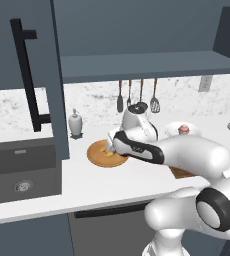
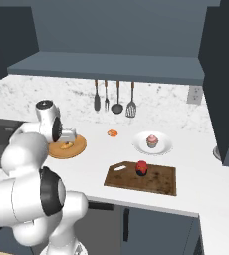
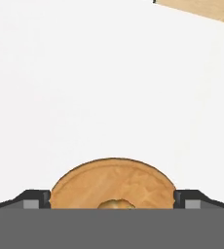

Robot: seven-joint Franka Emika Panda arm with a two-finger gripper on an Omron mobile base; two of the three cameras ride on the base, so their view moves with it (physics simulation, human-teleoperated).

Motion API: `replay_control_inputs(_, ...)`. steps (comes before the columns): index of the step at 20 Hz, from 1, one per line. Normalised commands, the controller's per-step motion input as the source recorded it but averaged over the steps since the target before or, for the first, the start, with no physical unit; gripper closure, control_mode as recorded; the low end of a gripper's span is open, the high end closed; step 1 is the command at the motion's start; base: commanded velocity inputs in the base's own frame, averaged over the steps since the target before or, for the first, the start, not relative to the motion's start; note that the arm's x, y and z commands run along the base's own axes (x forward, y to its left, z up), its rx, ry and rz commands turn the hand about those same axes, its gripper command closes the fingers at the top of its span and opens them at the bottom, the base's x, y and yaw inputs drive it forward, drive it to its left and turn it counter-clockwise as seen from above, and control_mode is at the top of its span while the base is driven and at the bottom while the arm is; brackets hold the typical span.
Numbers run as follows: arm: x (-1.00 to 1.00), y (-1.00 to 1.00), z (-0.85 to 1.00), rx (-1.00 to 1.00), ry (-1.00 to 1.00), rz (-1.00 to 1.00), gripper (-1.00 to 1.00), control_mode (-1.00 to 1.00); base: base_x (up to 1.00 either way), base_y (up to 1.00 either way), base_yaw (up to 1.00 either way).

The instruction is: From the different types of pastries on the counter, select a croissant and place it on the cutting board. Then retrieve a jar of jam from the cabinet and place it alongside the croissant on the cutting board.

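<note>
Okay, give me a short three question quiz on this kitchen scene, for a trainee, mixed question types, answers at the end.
1. True or false: the croissant lies on the cutting board.
2. What sits on the cutting board?
A. jar of jam
B. cupcake
C. nothing
3. Fill in: the gripper hangs over the round wooden ____, jaws spread.

Key: 1 false; 2 A; 3 plate.

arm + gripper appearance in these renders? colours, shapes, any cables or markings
Glossy white rounded arm segments, fat and tubular, with black bands at the joints and one black-ringed grey disc at a lower joint. The gripper has two small dark finger tips with grey blocks behind them. No cables visible; one small grey marking on the black part of the hand.
</note>
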Motion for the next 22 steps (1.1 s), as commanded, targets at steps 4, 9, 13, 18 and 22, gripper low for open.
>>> replay_control_inputs(4,0.63,0.01,0.45,0.08,0.02,0.00,-1.00,-1.00,0.00,0.00,0.00)
replay_control_inputs(9,0.20,0.02,0.17,0.00,0.00,0.00,-1.00,-1.00,0.00,0.00,0.00)
replay_control_inputs(13,0.00,0.29,-0.34,-0.03,0.02,0.00,-1.00,-1.00,0.00,0.00,0.00)
replay_control_inputs(18,0.17,0.23,-0.35,-0.10,0.00,0.00,-1.00,-1.00,0.00,0.00,0.00)
replay_control_inputs(22,0.49,0.06,0.00,-0.13,-0.04,0.00,-1.00,-1.00,0.00,0.00,0.00)
